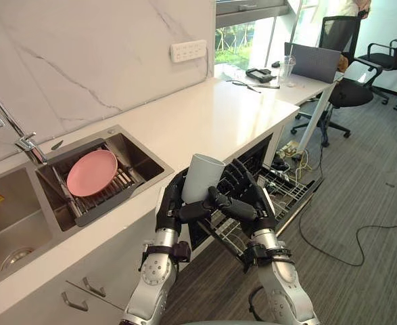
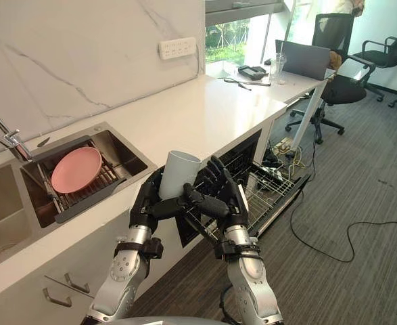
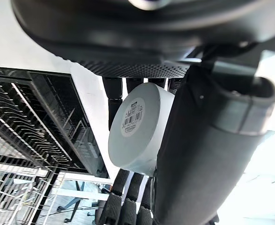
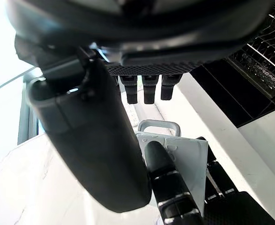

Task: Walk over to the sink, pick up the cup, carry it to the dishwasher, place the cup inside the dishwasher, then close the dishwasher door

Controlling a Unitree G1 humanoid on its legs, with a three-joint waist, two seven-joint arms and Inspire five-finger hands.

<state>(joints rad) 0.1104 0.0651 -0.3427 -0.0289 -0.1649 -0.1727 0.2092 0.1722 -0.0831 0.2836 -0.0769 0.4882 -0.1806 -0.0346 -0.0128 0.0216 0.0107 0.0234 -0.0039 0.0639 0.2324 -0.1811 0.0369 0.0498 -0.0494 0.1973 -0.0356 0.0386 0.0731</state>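
I hold a white cup [image 1: 203, 175] upright in front of the counter edge, above the open dishwasher [image 1: 287, 191]. My left hand [image 1: 170, 206] is curled round its left side, thumb across the front. My right hand [image 1: 253, 198] lies against the cup's right side with fingers spread straight and thumb reaching towards the left thumb. The left wrist view looks at the cup's labelled base [image 3: 137, 126] past the left hand [image 3: 198, 154]. In the right wrist view the cup's handle [image 4: 159, 125] shows past the right hand [image 4: 90, 136].
The dishwasher's wire rack [image 1: 279, 183] is pulled out over the lowered door. To the left, a sink [image 1: 143, 154] holds a pink plate [image 1: 92, 172] on a drain rack, beside a faucet [image 1: 9, 125]. A desk with a laptop [image 1: 313, 62] and office chairs [image 1: 343, 91] stand beyond.
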